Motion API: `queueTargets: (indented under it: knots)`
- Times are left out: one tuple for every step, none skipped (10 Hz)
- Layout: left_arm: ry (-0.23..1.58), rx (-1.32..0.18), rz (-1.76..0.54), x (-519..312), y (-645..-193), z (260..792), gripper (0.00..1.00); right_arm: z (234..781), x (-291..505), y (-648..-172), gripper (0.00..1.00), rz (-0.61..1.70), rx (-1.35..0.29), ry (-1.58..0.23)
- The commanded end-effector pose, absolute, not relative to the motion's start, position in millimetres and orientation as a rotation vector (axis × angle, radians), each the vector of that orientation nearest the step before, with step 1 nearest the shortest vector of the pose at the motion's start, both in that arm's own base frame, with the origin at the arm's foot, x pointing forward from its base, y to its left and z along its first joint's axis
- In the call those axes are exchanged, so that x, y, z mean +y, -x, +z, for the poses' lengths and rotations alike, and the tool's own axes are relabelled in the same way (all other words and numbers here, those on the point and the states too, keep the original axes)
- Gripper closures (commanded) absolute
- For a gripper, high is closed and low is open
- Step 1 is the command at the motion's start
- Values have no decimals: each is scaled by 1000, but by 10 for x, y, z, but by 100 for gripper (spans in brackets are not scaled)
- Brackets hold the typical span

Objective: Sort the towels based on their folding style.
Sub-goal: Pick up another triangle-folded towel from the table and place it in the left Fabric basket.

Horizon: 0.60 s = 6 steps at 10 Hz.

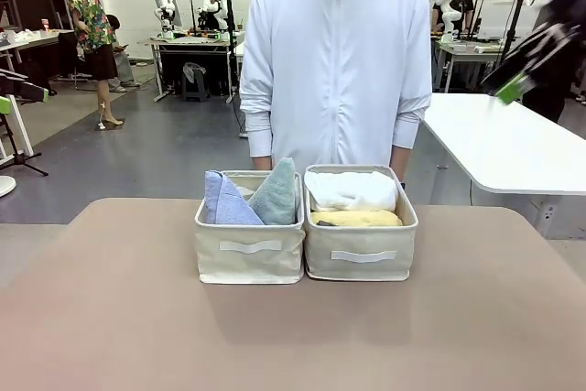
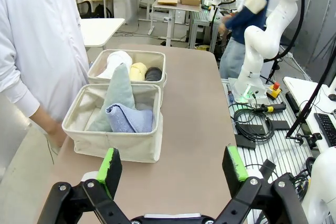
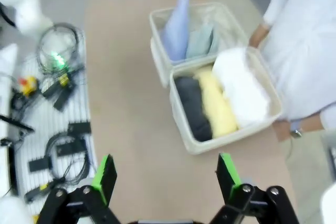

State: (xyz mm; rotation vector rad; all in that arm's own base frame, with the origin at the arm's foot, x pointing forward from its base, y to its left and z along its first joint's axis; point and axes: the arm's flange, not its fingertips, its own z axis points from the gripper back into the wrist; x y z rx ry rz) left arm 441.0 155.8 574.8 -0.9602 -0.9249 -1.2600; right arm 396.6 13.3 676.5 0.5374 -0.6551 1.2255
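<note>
Spanning a busy lab, tan table (image 1: 110,318), two baskets (image 1: 250,263) touching

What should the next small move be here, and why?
Probably none beyond parking both arms and checking. The blue cone and green cone share the left basket; the white roll, yellow roll and dark roll lie in the right basket. Left gripper and right gripper are open, empty.

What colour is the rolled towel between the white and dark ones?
Yellow towel; clearest in the right wrist view.
</note>
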Motion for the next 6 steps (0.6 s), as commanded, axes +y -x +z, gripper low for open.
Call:
queueTargets:
  knots:
    - [962,-934,-1264,1555,-4398,5769,0,6295,-148,-4033,0,1185,-835,-754]
    - [962,-934,-1264,1555,-4398,5769,0,6197,-318,-4025,0,1186,-845,-812]
    - [962,-934,-1264,1555,-4398,5769,0,6123,-507,-3996,0,1181,-888,-847]
    - [962,-934,-1264,1555,-4398,5769,0,6079,-667,-3958,0,1182,-911,-867]
    - [962,-934,-1264,1555,-4398,5769,0,6058,-828,-3919,0,1190,-933,-865]
    - [962,-934,-1264,1555,-4398,5769,0,6080,-959,-3865,0,1207,-974,-877]
